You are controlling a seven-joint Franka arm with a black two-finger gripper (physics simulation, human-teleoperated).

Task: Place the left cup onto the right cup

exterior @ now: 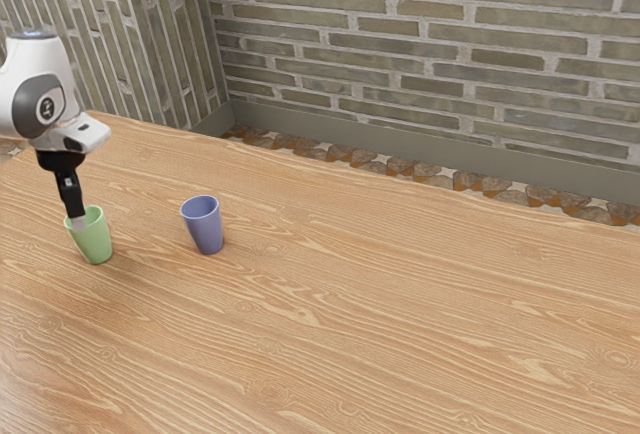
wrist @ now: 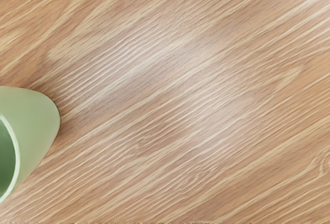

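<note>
Little is done yet: the gripper point(exterior: 77, 221) is at the rim of the green cup point(exterior: 93, 238) near the desk's point(exterior: 400, 314) end at the exterior view's left, whether it grips I cannot tell, and the purple cup point(exterior: 204, 225) stands apart, nothing on it.

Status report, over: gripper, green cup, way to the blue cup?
Gripper at rim of green cup. Not yet on blue cup, which stands upright, apart. Nothing between them.
</note>
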